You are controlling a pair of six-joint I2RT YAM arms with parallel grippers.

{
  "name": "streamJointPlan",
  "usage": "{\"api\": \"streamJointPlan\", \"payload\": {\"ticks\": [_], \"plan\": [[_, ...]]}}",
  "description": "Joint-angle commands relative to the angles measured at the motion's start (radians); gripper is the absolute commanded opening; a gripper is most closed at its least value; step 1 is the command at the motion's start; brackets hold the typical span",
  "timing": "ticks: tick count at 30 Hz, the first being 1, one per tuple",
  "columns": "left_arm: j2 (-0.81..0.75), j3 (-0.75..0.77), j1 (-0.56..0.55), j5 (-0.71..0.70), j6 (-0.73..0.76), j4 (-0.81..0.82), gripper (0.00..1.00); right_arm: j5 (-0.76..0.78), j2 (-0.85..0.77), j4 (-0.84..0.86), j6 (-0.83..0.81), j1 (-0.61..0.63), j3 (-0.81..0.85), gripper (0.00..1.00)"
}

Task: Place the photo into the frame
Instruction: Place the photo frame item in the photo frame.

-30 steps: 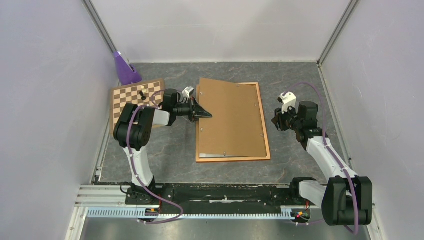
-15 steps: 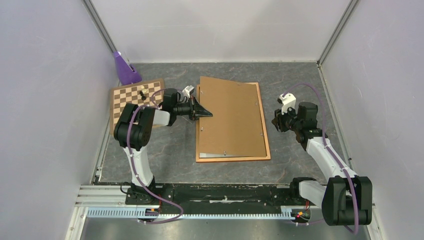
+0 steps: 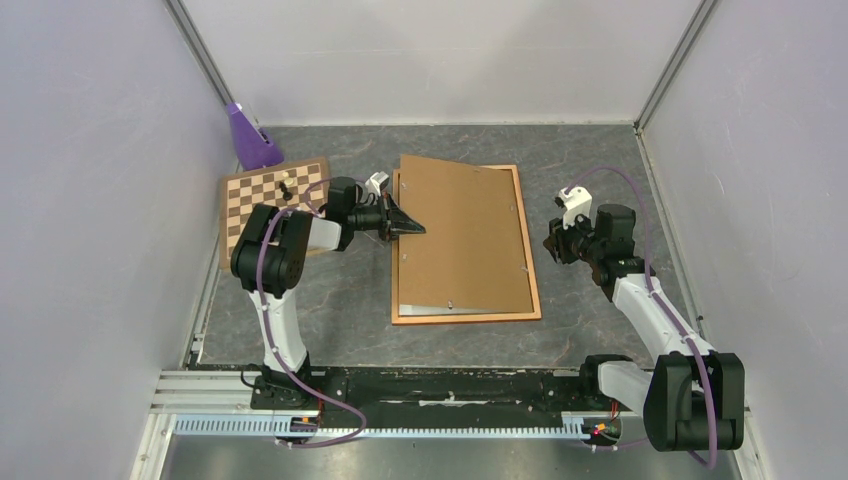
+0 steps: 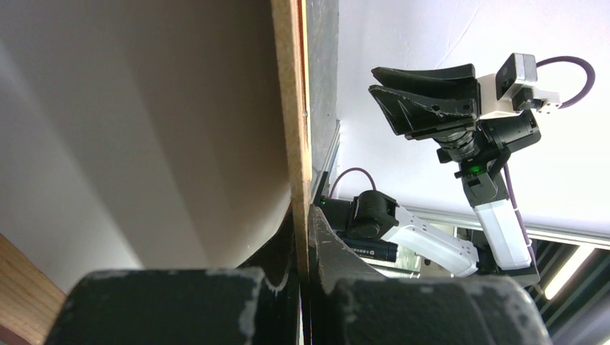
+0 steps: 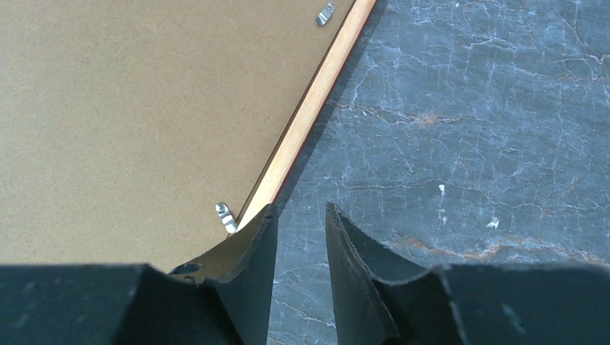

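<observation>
The orange-brown frame lies face down in the middle of the table. The brown hardboard backing panel lies over it, slightly turned, with its far left corner past the frame. My left gripper is shut on the panel's left edge, which shows edge-on between the fingers in the left wrist view. A pale strip shows inside the frame at the panel's near edge; the photo's printed face is hidden. My right gripper is open and empty, just right of the frame's right rail.
A chessboard with a couple of pieces lies to the left, behind the left arm. A purple object stands in the far left corner. Metal clips sit along the frame's inner edge. Walls close in on three sides.
The backing panel has stayed in place, with the frame's right inner edge showing about the same. The right gripper has not moved. The left gripper keeps its hold.
</observation>
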Motion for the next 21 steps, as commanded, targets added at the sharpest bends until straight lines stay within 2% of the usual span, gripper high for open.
{"api": "streamJointPlan", "payload": {"ticks": [1,21], "plan": [[0.002,0.042,-0.005,0.019,0.034,0.057,0.02,-0.017,-0.011,0.021,-0.003,-0.003,-0.002,0.34],[-0.001,0.055,-0.015,0.035,0.062,0.067,0.02,-0.019,-0.011,0.021,-0.004,-0.003,-0.002,0.34]]}}
